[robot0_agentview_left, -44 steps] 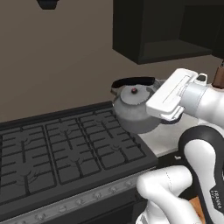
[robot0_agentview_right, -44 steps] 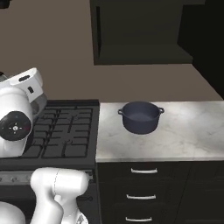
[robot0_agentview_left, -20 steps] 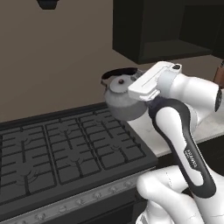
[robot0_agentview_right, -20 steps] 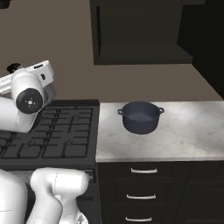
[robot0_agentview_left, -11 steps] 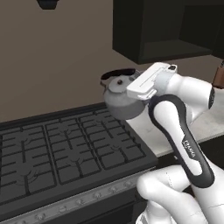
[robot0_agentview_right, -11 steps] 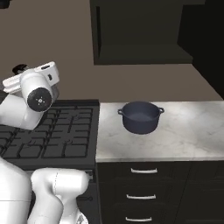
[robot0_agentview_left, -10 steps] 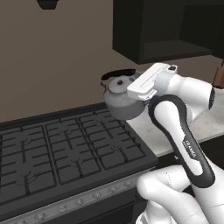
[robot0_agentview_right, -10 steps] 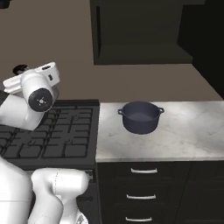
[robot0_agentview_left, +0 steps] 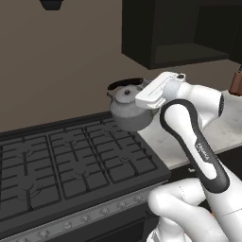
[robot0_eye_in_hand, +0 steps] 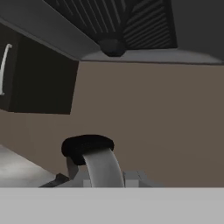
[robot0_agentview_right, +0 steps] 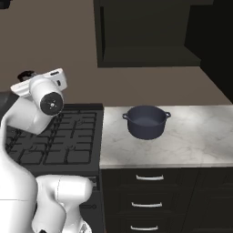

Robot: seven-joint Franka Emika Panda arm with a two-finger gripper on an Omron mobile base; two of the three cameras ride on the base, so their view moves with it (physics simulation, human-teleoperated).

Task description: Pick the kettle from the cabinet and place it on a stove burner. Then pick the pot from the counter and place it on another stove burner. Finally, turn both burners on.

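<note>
Above the right rear of the stove burners, the kettle is held aloft, pinched at its handle by the pincer. In the right base view, the pot is seen on the marble bench, below the cabinet.

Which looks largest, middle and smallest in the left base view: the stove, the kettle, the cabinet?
1. stove, largest, though nearest the camera
2. cabinet
3. kettle, smallest, carried by the gripper
</note>
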